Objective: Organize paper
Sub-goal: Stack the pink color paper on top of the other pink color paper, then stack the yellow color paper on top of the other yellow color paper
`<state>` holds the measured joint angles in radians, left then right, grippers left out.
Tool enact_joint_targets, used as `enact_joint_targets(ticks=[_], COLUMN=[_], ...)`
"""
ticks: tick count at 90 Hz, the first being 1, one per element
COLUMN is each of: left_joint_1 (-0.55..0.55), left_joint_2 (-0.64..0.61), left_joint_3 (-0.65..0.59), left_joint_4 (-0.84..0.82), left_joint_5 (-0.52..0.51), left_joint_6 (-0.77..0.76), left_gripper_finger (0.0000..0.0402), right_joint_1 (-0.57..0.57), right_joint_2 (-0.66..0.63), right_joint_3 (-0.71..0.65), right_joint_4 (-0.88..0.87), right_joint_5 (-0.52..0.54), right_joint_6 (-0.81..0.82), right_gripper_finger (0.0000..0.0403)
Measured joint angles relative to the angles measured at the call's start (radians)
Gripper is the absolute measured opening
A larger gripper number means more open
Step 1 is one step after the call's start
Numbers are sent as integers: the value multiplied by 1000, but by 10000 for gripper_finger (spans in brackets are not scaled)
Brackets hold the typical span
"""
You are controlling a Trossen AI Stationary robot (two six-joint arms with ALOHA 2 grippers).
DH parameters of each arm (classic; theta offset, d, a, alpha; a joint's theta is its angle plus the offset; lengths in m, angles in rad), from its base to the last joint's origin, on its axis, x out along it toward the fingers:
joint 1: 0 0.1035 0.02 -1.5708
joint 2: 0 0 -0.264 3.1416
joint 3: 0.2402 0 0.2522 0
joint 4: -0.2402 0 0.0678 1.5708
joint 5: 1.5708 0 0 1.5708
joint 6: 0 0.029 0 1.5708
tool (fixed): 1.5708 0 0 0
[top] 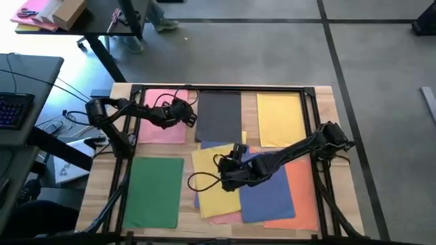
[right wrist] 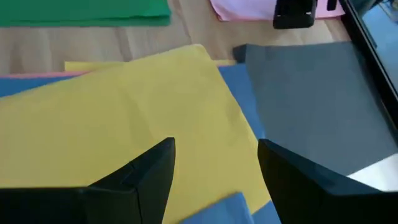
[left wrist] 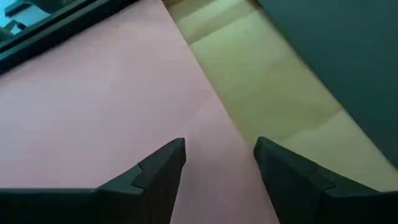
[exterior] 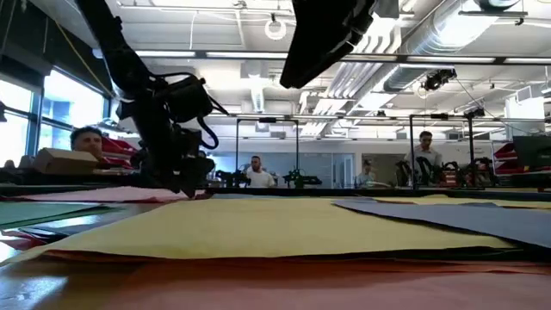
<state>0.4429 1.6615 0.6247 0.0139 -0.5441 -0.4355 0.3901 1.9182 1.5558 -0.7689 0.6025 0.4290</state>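
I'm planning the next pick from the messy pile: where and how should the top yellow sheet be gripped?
Grip the yellow sheet at its far corner, nearest the dark grey sheet. In the right wrist view that corner overhangs the pile onto bare wood, so one finger could slip under it. Come in low from the table's middle with the open right tool, which hovers right there.

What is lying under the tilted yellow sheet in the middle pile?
Under the tilted yellow sheet lie a blue sheet, a pink edge and an orange sheet. How far each reaches beneath is covered.
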Motion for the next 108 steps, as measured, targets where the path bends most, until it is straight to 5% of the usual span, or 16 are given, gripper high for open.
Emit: enact_joint_targets(ticks=[39,61,82,108], left_joint_1=[-18,-80,-375,-878], left_joint_2=[-14,-199,-345,-323], left_joint_3=[1,0,-10,-11], left_joint_4=[-24,-78,-137,-173], left_joint_5=[12,38,42,-17], left_joint_6=[26,36,-35,-185], left_gripper_finger=[193,193,193,193], right_joint_1=[4,13,95,125], right_joint_2=[0,-3,7,150], right_joint_3=[0,0,0,0], right_joint_4=[-1,2,38,210], right_joint_5=[0,-11,104,-68], right_joint_6=[19,22,19,-76], right_gripper_finger=[216,216,216,216])
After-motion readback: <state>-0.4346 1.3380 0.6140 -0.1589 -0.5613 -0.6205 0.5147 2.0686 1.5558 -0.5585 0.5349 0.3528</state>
